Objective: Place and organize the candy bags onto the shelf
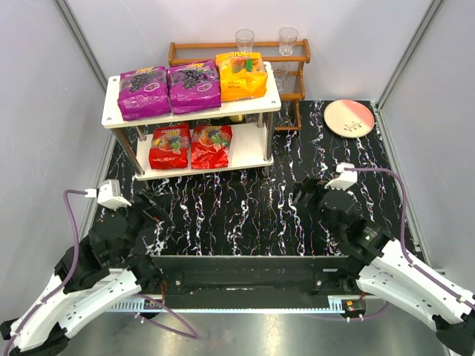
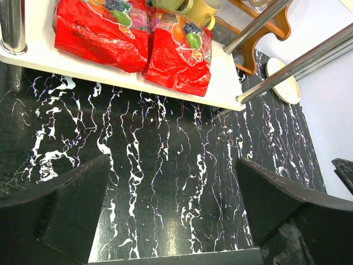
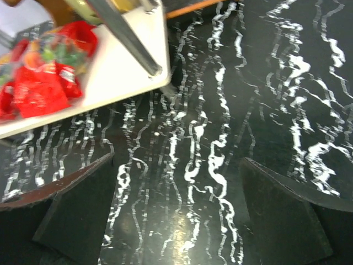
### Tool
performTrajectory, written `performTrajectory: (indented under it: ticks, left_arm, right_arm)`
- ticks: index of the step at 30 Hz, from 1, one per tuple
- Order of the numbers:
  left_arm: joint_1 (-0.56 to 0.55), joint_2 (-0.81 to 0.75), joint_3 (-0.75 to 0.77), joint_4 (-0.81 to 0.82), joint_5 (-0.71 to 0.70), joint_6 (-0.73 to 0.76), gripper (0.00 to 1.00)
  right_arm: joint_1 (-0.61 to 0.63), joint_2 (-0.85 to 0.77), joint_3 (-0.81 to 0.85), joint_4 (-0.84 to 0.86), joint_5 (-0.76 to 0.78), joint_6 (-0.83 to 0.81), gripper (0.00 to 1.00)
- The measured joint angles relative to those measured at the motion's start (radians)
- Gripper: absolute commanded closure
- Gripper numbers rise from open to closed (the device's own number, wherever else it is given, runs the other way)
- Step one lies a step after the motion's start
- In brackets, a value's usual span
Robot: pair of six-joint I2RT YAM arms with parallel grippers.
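The white two-tier shelf [image 1: 252, 108] stands at the back left. On its top board lie two purple candy bags [image 1: 144, 92] [image 1: 194, 84] and an orange one [image 1: 240, 75], side by side. On the lower board lie two red bags [image 1: 170, 145] [image 1: 211, 144]; they also show in the left wrist view [image 2: 105, 33] [image 2: 179, 52] and one blurred in the right wrist view [image 3: 44, 83]. My left gripper [image 1: 148, 204] [image 2: 174, 204] is open and empty over the black marbled table. My right gripper [image 1: 310, 191] [image 3: 176, 212] is open and empty over the table too.
A brown wooden rack [image 1: 293, 70] with clear glasses [image 1: 244, 38] stands behind the shelf. A pink and cream plate [image 1: 348, 117] lies at the back right. Grey walls close in the table on three sides. A metal rail [image 1: 245, 278] runs between the arm bases.
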Motion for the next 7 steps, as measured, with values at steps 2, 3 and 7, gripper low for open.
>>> performTrajectory:
  ticks: [2, 3, 7]
  left_arm:
    - [0.000, -0.010, -0.011, 0.009, -0.002, 0.000, 0.01]
    - [0.000, -0.012, -0.016, 0.011, -0.002, 0.000, 0.01]
    - [0.000, -0.013, -0.039, 0.027, -0.003, 0.000, 0.01]
  right_arm:
    - [0.000, -0.012, -0.009, -0.048, 0.037, 0.010, 0.00]
    - [0.000, -0.016, -0.013, -0.068, 0.048, 0.015, 0.00]
    - [0.000, -0.037, -0.027, -0.126, 0.078, 0.030, 0.00]
